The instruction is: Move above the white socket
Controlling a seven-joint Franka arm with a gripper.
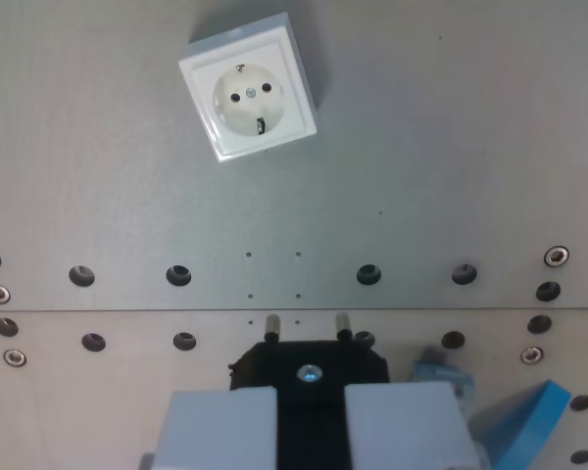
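Note:
The white socket (248, 87) lies on the grey metal plate in the upper part of the wrist view, left of centre and turned slightly. Its round recess with two pin holes faces the camera. My gripper (310, 403) is at the bottom edge, well below the socket and a little toward the wrist view's right of it. Its two pale fingers (220, 426) are shut on a black plug (310, 364). The plug's two metal pins (271, 325) point up the picture toward the socket.
A row of round holes (178, 274) crosses the grey plate (451, 147), with a seam just under it and a second row of holes and screws below. A blue part (539, 416) lies at the lower right beside the gripper.

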